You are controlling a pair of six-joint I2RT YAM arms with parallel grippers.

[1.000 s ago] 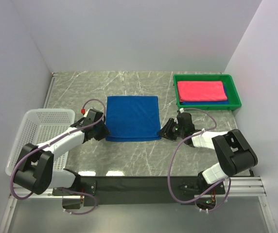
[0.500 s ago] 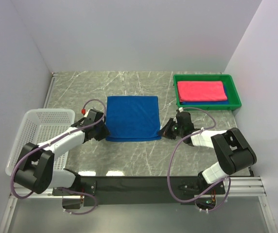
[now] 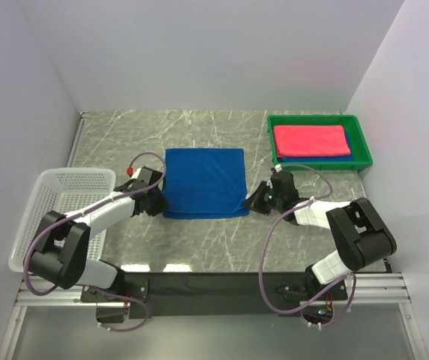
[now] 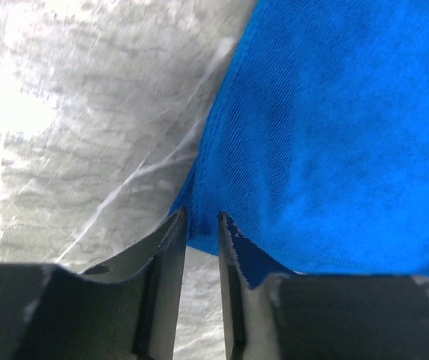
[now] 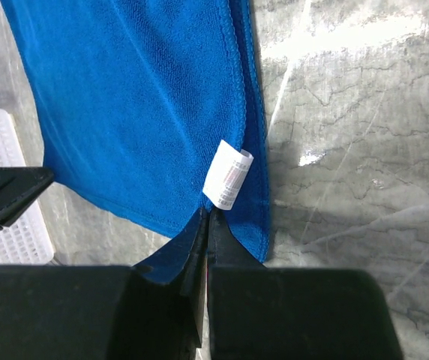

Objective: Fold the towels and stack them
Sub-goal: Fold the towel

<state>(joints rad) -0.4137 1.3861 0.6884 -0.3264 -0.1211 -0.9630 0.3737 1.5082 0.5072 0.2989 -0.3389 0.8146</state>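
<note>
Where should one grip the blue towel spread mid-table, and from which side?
At its near corners, low from each side: the blue towel lies flat, so only edges can be pinched. The right claw is shut on one corner.

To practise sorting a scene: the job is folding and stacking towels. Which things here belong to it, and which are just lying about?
Belong to the job: blue towel on the table; pink towel; blue towel beneath it; green tray.
Lying about: white basket.
</note>
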